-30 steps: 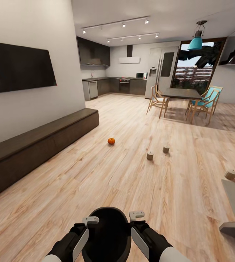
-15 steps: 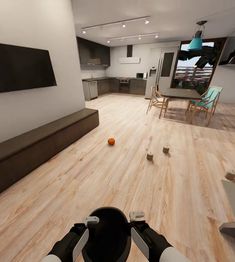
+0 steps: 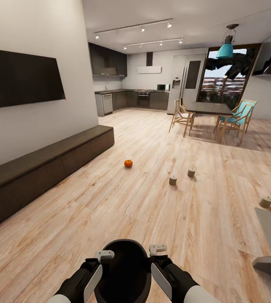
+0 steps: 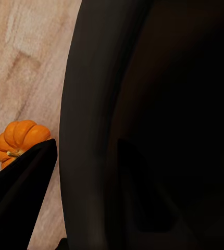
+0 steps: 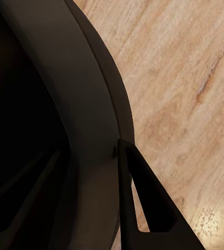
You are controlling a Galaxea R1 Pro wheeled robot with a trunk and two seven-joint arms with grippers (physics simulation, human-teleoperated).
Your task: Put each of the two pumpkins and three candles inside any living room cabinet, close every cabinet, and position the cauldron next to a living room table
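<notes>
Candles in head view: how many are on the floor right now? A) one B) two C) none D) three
D: two candles stand close together on the plank floor right of the pumpkin, and a third candle sits nearer the right edge.

— What sort of place is this?
— A home, open-plan: a living room with a wall-mounted TV over a long low cabinet, a plank floor, a dining table with chairs, and a kitchen behind.
</notes>
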